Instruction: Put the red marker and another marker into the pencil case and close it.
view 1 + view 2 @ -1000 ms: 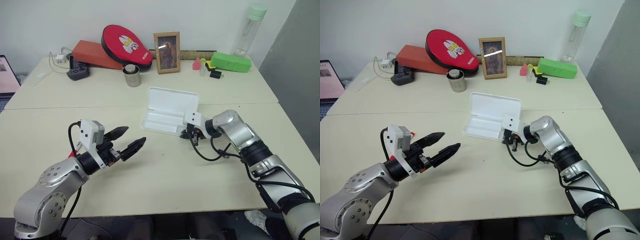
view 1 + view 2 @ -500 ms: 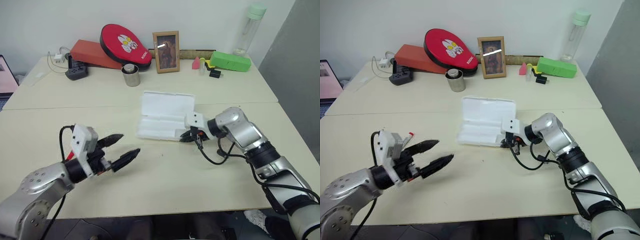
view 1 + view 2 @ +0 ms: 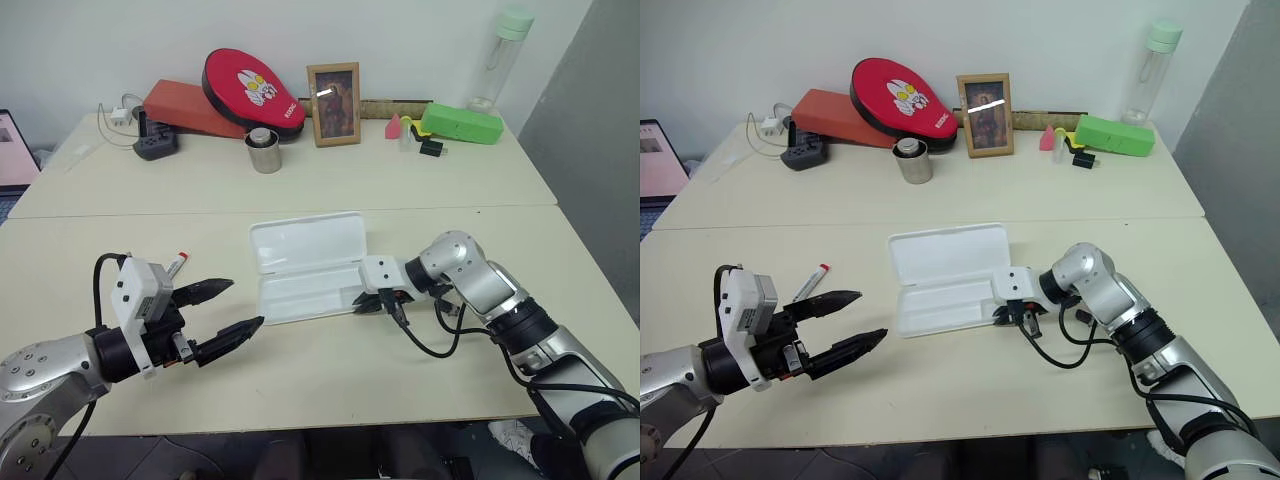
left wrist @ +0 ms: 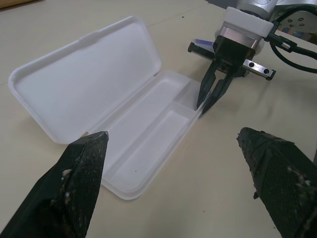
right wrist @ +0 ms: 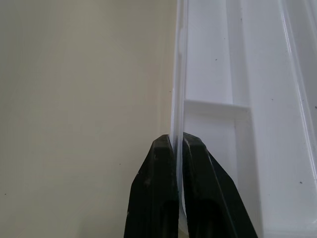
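Right claw (image 3: 1008, 316) pinches the pencil case (image 3: 940, 290) rim; the red marker (image 3: 809, 282) lies lengthwise beside the released left claw (image 3: 847, 321), the nearer one.

L pincer (image 3: 222, 310) wide apart, R pincer (image 3: 362, 304) pinched tight, both low.

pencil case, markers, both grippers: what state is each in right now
pencil case: open, lid back, tray empty
red marker: on table beside left gripper, cap on
left gripper: open, holding nothing
right gripper: fingers shut on the case's tray rim
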Tool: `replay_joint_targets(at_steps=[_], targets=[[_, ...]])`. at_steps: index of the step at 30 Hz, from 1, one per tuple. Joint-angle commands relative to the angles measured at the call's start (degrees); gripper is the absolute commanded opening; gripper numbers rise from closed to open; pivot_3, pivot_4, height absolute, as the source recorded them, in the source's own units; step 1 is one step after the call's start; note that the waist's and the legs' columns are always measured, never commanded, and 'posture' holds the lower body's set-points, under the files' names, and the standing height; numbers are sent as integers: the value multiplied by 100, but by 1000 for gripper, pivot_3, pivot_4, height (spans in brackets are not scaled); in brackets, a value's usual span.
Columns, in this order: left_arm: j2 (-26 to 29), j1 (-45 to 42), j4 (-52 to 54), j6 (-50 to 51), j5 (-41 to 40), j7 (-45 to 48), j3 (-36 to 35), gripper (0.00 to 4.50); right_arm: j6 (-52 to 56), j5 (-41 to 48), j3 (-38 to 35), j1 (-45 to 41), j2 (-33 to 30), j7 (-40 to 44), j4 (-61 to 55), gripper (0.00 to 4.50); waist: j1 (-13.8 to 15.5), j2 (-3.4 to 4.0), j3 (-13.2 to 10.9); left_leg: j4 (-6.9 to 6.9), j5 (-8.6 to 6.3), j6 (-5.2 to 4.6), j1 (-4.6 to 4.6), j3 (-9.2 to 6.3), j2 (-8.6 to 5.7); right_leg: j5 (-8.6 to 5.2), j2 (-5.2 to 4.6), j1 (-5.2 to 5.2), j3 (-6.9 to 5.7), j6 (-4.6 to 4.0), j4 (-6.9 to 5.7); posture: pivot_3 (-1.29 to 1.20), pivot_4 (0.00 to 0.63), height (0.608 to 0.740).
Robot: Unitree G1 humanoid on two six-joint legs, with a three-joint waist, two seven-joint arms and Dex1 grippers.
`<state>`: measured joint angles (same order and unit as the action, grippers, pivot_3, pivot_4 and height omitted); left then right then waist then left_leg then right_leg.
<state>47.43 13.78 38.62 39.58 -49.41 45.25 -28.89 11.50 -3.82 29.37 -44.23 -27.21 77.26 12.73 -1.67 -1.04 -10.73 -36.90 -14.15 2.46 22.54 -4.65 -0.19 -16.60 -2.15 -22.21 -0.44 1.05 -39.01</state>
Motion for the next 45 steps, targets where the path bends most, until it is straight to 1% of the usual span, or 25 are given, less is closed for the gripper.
replay_joint_targets(at_steps=[1,3,4,8,9,10,11,12,13,16,19,22,25,28,29,33,39,42,45], targets=[[2,-90,156,4,-128,-102,3,4500,-40,-87,-45,-139,65,-126,6,87,-1,0,0,0,0,0,0,0,0,0,0,0,0,0,0,0,150,740],[4,-139,139,14,-145,-141,15,4500,39,-157,-73,-168,105,-219,40,581,-1,0,0,0,0,0,0,0,0,0,0,0,0,0,0,0,150,740],[8,-171,127,18,-143,-155,35,4500,65,-185,-92,-185,135,-282,67,700,-1,0,0,0,0,0,0,0,-1,0,0,0,-1,0,0,0,150,740],[-8,-253,123,40,-163,-202,106,4500,190,-191,-115,-160,149,-350,6,1638,-1,0,0,0,0,0,0,-1,-1,0,1,0,0,0,-1,0,150,740],[-14,-262,128,42,-165,-217,121,4500,259,-200,-122,-158,153,-390,-13,1972,-1,0,0,0,0,0,0,0,-1,0,1,0,0,0,-1,0,150,740],[-16,-266,132,43,-168,-228,131,4500,311,-204,-126,-158,156,-419,-25,2180,-1,0,0,0,0,0,0,1,-1,0,0,0,-1,0,-1,0,150,740],[-20,-282,128,42,-175,-245,148,4500,336,-188,-142,-154,156,-447,-55,2519,-1,0,0,0,0,0,0,1,-1,0,1,0,-1,0,0,0,150,740],[-24,-287,134,42,-182,-260,155,4500,352,-174,-152,-145,148,-462,-88,2757,-1,0,0,0,0,0,0,1,-1,0,0,0,0,0,0,0,150,740],[-37,-288,145,48,-202,-284,152,4500,464,13,-224,-91,89,-311,-301,3123,-1,0,0,0,0,0,0,0,-1,0,1,0,0,0,0,0,150,740],[-88,-237,162,60,-241,-367,128,4500,728,410,-438,-10,-53,-42,-760,3910,0,0,0,0,0,0,1,0,-1,0,0,0,0,0,0,0,150,740],[-132,-187,93,50,-205,-488,79,4500,985,715,-624,11,-138,53,-1042,4490,-1,0,0,0,0,0,0,-1,0,0,-1,0,0,0,0,0,150,740],[-112,-160,-93,64,-122,-598,-80,4500,1395,1199,-910,32,-163,105,-1419,4490,0,0,0,0,0,-1,0,-5,0,0,-1,1,0,0,0,0,150,740],[-117,-234,-455,-84,383,-896,-86,4500,1785,1730,-1284,2,-20,-79,-1705,4490,-5,0,0,0,0,-1,-1,-4,2,0,-1,0,0,0,-2,0,150,740],[-95,-494,-1165,-125,1107,-1475,47,4500,2064,2207,-1623,-34,137,-266,-1964,4490,-2,0,0,1,-1,-1,-3,-5,2,0,0,1,-2,0,-3,0,150,740],[-91,-542,-1289,-139,1239,-1540,80,4500,2106,2265,-1641,-33,142,-294,-2015,4490,-1,0,0,1,-1,-1,-2,-6,1,0,1,0,-3,0,-4,0,150,740],[-75,-1156,-2569,-22,1708,-1883,184,4500,2256,2351,-1600,43,79,-509,-2369,4490,2,0,0,2,-1,-2,0,-3,-5,0,3,-2,-9,0,-2,0,150,740],[-59,-1797,-3596,-148,2107,-1719,555,4500,2419,2561,-1637,140,56,-783,-2700,4490,3,-2,1,2,-1,-1,2,-2,-8,1,-1,-4,-11,2,-1,0,150,740],[-77,-2167,-4311,-374,2353,-1446,901,4500,2470,2592,-1645,192,66,-970,-2791,4490,5,-3,2,1,0,-1,3,-5,-7,2,-4,-5,-12,2,-4,0,150,740],[-95,-2440,-4839,-303,2540,-1264,1220,4500,2526,2598,-1631,251,7,-1131,-2885,4490,5,-3,2,1,0,-1,3,-3,-6,2,-4,-6,-11,2,-4,0,150,740]])
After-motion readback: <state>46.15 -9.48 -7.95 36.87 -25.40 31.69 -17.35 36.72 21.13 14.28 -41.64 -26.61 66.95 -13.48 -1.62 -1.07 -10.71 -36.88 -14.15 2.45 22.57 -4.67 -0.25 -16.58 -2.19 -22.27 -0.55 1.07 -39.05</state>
